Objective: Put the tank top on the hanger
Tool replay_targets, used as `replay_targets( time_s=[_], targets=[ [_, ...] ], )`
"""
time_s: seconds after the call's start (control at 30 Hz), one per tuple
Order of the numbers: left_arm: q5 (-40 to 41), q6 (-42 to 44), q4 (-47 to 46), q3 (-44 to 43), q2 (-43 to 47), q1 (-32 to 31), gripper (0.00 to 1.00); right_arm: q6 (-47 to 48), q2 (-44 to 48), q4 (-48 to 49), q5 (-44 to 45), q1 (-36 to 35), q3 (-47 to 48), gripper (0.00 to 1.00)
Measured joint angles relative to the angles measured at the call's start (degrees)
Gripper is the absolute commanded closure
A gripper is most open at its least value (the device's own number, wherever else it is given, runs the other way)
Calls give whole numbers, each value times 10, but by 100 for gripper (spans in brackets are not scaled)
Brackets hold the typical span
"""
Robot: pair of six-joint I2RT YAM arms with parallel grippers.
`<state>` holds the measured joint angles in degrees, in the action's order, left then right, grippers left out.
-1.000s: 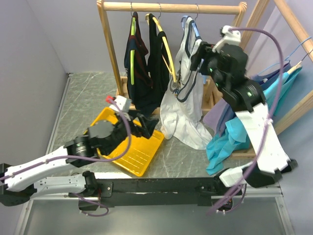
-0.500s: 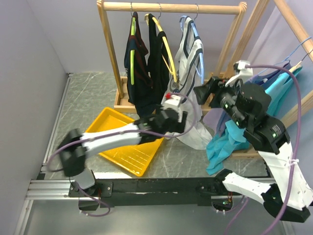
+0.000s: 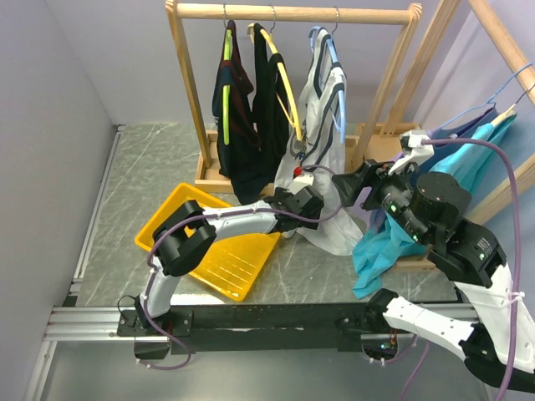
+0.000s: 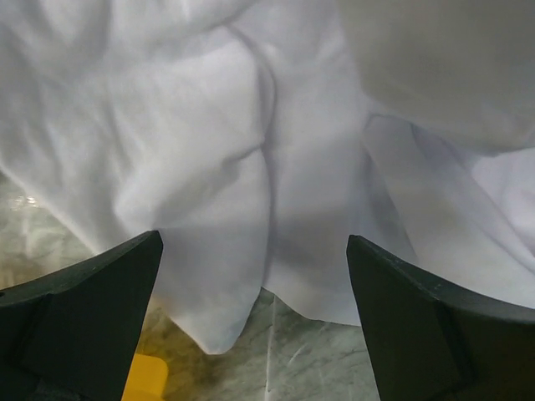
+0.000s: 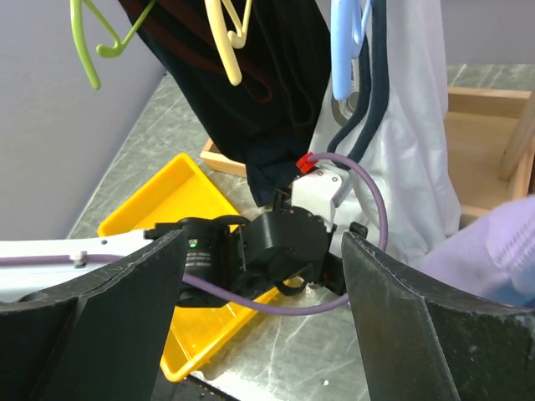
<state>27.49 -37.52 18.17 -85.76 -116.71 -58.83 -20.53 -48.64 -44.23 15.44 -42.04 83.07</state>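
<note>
The white tank top [image 3: 324, 142] hangs on the light-blue hanger [image 3: 335, 52], hooked toward the right end of the wooden rail [image 3: 292, 12] of a rack standing at the table's [image 3: 150, 159] far edge. Its lower hem drapes down onto the table surface in front of the rack's base. The left gripper [image 4: 252, 242] sits low against that hem with its claw released, fingers spread wide and nothing between them. The right gripper [image 5: 263, 236], just beside the garment's right side, is also spread wide and empty. Dark garments [image 3: 251, 125] hang to the left on lime and yellow hangers, and a yellow tray [image 3: 159, 230] lies toward the near-left edge.
</note>
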Motion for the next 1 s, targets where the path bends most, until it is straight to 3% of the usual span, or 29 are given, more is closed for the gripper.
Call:
replay_targets(
  time_s=[0.27,0.63,0.9,1.0],
  targets=[
    [-76,-15,-18,-44,-66,-1,1,2,19,0,3,-2,-7,18],
    [-150,-53,-106,-44,-69,-2,0,5,19,0,10,-4,-9,18],
    [-93,-80,-79,-128,-133,-20,1,4,19,0,11,-6,-9,18],
    [-44,-90,-61,-169,-164,-33,16,4,18,0,12,-8,-10,20]
  ],
)
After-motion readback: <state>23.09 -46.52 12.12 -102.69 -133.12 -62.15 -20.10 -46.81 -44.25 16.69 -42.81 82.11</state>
